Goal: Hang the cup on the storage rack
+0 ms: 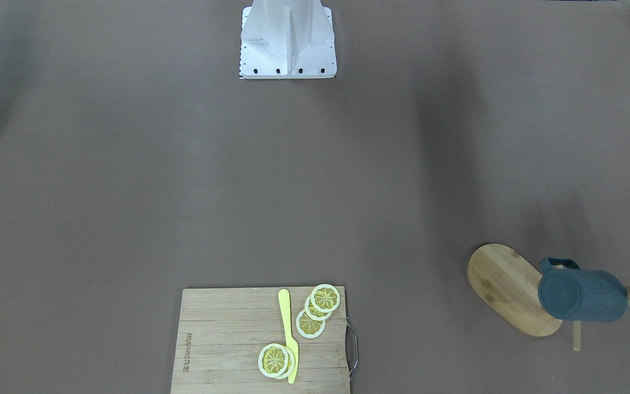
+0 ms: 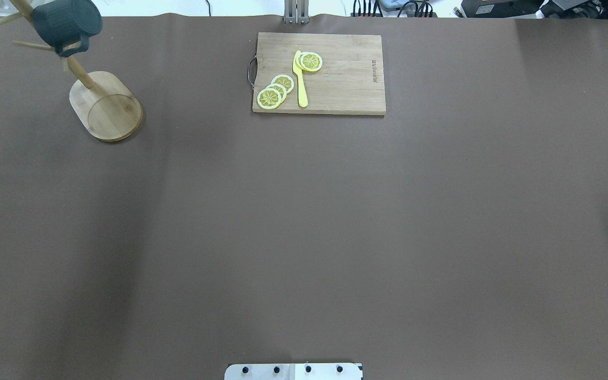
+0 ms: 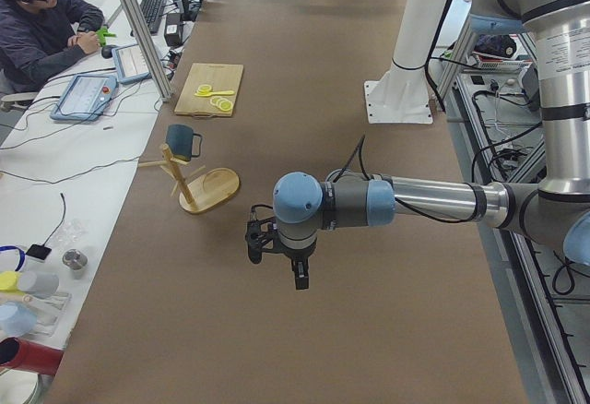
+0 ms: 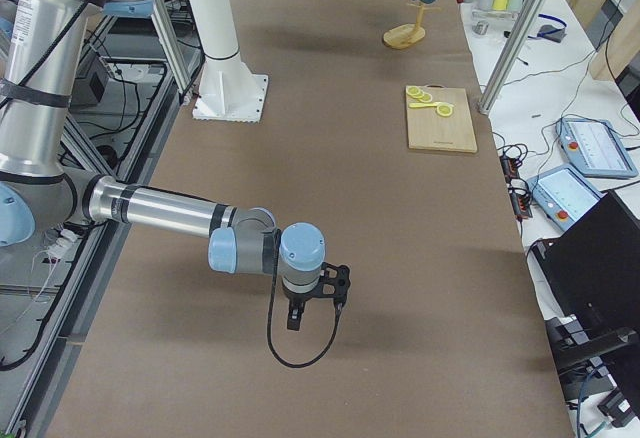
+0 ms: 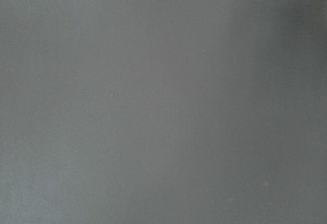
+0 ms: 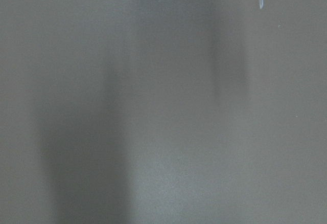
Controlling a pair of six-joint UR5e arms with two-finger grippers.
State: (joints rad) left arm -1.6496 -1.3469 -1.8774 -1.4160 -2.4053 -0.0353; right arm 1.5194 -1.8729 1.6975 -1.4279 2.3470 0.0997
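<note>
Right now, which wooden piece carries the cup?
The rack, the upright post with pegs on an oval base: the cup hangs from it. The flat cutting board holds only lemon slices and a knife.

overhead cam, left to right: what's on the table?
storage rack with the cup hung on a peg → cutting board carrying lemon slices and a yellow knife. Neither gripper shows in this view.
</note>
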